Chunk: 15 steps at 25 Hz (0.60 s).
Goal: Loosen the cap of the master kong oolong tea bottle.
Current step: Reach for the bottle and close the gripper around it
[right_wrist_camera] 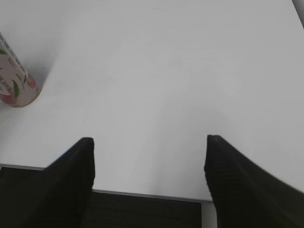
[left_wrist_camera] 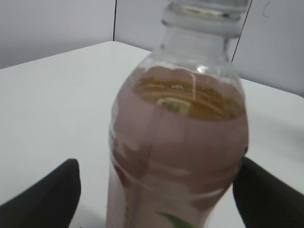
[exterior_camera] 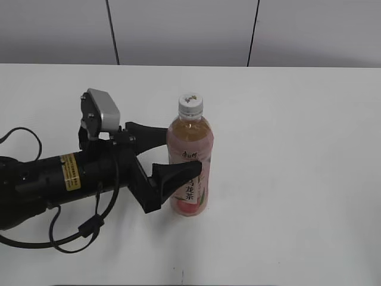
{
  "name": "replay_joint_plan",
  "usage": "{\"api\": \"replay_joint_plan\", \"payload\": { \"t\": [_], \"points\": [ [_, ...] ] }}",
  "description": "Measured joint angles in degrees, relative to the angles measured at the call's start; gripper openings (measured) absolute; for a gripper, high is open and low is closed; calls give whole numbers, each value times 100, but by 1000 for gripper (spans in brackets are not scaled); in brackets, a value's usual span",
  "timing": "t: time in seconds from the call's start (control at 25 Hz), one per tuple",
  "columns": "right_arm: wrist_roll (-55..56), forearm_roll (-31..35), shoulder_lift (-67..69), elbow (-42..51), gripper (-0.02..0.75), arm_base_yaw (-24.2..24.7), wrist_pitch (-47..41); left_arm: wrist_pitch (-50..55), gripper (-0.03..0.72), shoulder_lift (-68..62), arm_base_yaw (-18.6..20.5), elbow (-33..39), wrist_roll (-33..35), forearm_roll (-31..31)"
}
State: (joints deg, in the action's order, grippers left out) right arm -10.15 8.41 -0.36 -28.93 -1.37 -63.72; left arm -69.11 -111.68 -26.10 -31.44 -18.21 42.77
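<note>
Exterior view: bottle (exterior_camera: 189, 161) upright on white table (exterior_camera: 297, 149), near centre, white cap (exterior_camera: 190, 105) on top. Left gripper (exterior_camera: 178, 156) reaching in from left, jaws either side of bottle's labelled body; near finger (exterior_camera: 176, 177) against label, far finger behind. Cannot tell whether clamped or merely straddling. Left wrist view: bottle (left_wrist_camera: 178, 152) fills frame between dark fingertips (left_wrist_camera: 45, 197). Right wrist view: right gripper (right_wrist_camera: 149, 180) jaws spread wide over bare table, holding nothing; bottle base (right_wrist_camera: 16, 88) at far left edge.
</note>
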Motion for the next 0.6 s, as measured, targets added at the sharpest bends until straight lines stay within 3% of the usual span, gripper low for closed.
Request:
{"api": "replay_joint_plan", "payload": {
  "t": [0.6],
  "points": [
    [0, 0, 0, 0, 546, 0, 0, -6, 590, -17, -286, -487, 0, 180]
  ]
}}
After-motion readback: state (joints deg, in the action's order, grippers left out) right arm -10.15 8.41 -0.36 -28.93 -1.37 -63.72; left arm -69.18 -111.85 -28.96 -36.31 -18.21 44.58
